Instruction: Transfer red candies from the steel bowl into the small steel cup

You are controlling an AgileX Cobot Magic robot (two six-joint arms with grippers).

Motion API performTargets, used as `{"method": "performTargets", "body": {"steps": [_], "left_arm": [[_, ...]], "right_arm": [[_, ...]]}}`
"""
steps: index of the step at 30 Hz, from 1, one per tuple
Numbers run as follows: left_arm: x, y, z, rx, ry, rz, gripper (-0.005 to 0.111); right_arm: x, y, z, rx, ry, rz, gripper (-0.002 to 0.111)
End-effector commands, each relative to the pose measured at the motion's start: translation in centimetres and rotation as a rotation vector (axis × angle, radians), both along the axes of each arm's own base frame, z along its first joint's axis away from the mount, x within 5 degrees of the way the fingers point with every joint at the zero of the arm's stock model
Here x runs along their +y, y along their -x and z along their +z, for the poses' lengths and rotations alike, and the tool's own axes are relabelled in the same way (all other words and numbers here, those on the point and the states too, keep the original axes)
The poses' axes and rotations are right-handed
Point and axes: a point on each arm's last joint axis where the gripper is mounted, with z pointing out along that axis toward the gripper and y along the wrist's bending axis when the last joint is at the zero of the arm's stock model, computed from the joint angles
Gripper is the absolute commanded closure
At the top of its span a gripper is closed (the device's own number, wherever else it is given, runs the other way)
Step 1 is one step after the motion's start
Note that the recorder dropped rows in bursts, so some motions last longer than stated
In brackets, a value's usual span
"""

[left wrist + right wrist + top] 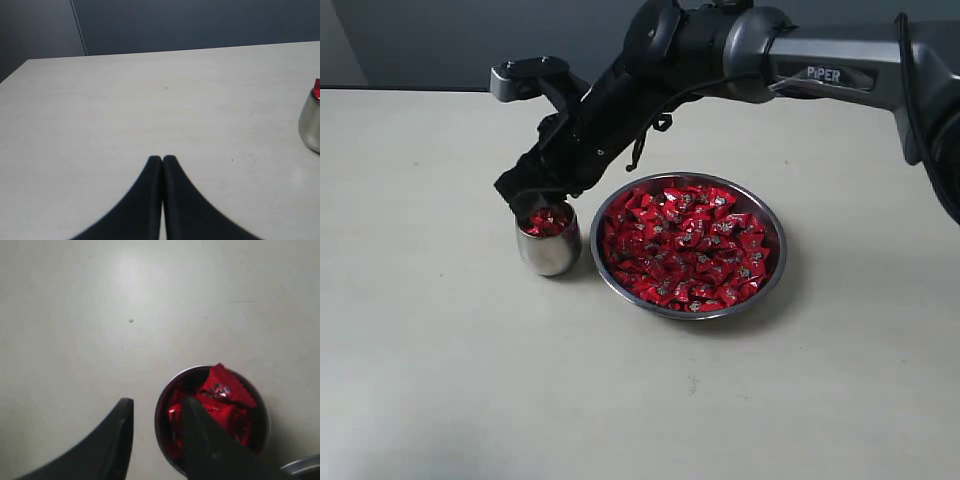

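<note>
Exterior, steel bowl [692, 315]: we see it mid-table, heaped with red candies [685, 245], so most of the moving is still ahead.
Exterior, small steel cup [548, 245]: it stands upright at the bowl's nine o'clock, almost touching the rim, which keeps each trip short. Red wrappers already reach its brim.
Exterior, right gripper [535, 200]: it reaches across from two o'clock and hangs directly over the cup mouth, placed for a drop.
Left wrist, left gripper [162, 159]: its fingers are pressed together, empty, over bare table [125, 100]. We judge it parked out of the way. The cup's side [310, 125] shows at the frame edge.
Right wrist, right gripper [156, 404]: its jaws stand apart with nothing between them, one finger above the cup mouth and the other outside the cup's rim [265, 415].
Right wrist, top candy [225, 387]: it lies loose on the pile, clear of both fingers, so we read this as a finished drop.
</note>
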Motion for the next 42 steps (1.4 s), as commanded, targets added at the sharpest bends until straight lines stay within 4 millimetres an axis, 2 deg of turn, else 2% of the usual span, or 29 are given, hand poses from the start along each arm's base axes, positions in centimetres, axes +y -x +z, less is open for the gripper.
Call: {"method": "performTargets", "body": {"steps": [1,22,25,31,37,39,42], "left_arm": [[0.0,0.0,0.0,-0.012,-0.002,0.002,0.106],[0.0,0.0,0.0,-0.012,-0.002,0.002,0.106],[0.0,0.0,0.0,-0.012,-0.002,0.002,0.106],[0.0,0.0,0.0,-0.012,-0.002,0.002,0.106],[0.0,0.0,0.0,-0.012,-0.002,0.002,0.106],[0.0,0.0,0.0,-0.012,-0.002,0.002,0.106],[0.0,0.0,0.0,-0.012,-0.002,0.002,0.106]], "right_arm": [[0.0,-0.3,0.3,-0.034,-0.008,-0.009,0.075],[-0.1,-0.7,0.3,-0.074,0.009,-0.023,0.075],[0.0,-0.7,1.2,-0.086,-0.003,-0.015,0.075],[-0.2,-1.1,4.7,-0.199,-0.032,-0.019,0.075],[-1.6,-1.9,6.3,-0.304,0.068,-0.108,0.076],[-2.2,-2.3,7.1,-0.327,0.062,-0.143,0.080],[-2.8,-3.0,8.3,-0.357,0.007,-0.193,0.097]]}}
